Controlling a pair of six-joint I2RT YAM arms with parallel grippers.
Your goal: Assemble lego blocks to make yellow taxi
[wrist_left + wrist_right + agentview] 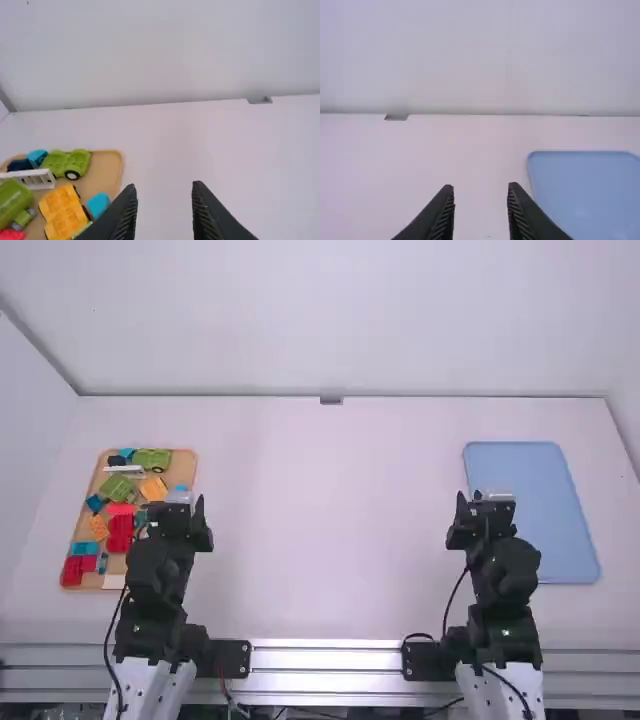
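Note:
In the high view my left gripper [180, 512] is over the right edge of a tan tray [186, 457] of lego blocks; in the left wrist view this gripper [164, 195] stands open, nothing between its fingers. Yellow-orange blocks [154, 488] lie in the tray, also the yellow piece with dark wheels [64, 212] in the left wrist view. My right gripper [484, 508] is at the left edge of a blue tray [545, 500]; in the right wrist view the gripper [480, 196] is open and holds nothing. Part of the tan tray is hidden behind the left arm.
Green [152, 459], red [119, 532], blue [84, 549] and white [124, 470] blocks share the tan tray. White walls stand behind and at the left of the table [320, 520]. A small grey fitting [331, 400] is at the table's far edge.

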